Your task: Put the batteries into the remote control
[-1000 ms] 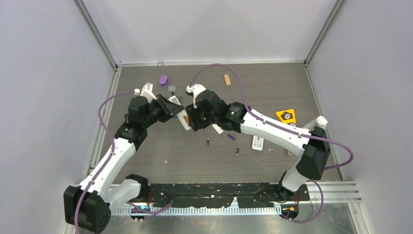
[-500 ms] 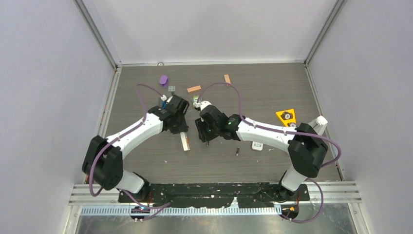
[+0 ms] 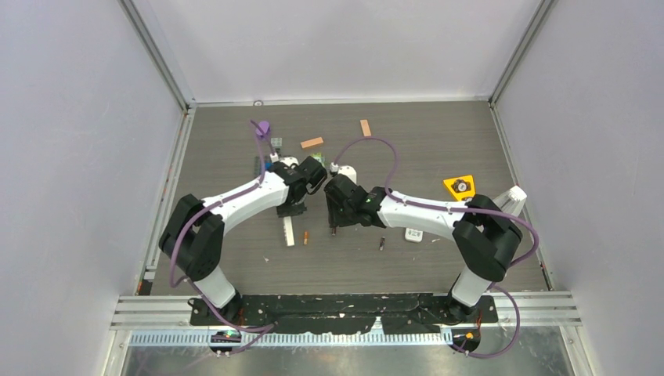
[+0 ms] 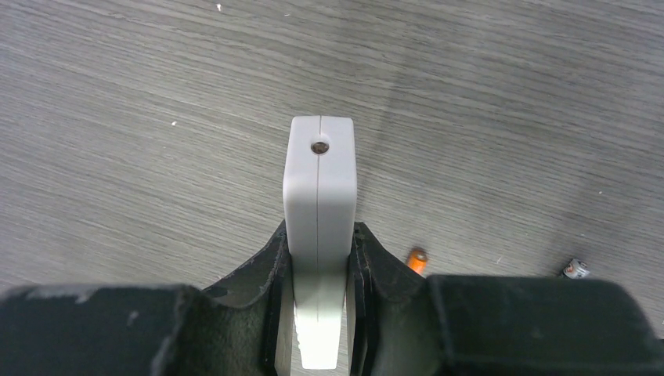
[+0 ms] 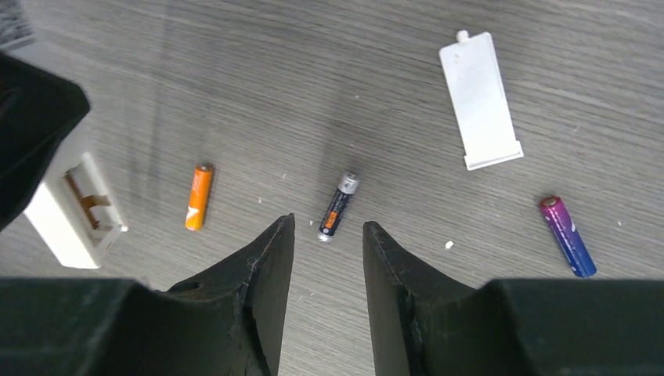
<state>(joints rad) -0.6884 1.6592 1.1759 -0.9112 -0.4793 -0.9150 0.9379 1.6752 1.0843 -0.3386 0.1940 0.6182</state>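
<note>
Lowered, left gripper (image 4: pixel 319 236) clamps the remote (image 4: pixel 319 172), its rear hidden; right gripper (image 5: pixel 327 229) gapes near dark battery (image 5: pixel 337 207).

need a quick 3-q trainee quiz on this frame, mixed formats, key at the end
1. True or false: the left gripper is shut on the white remote.
2. Which colour of battery sits straight ahead of the open right gripper in its wrist view? A orange, B black, C purple.
3. Short answer: is the battery cover fitted on the remote, or lying apart on the table?
Key: 1 true. 2 B, the black battery. 3 lying apart on the table.
</note>
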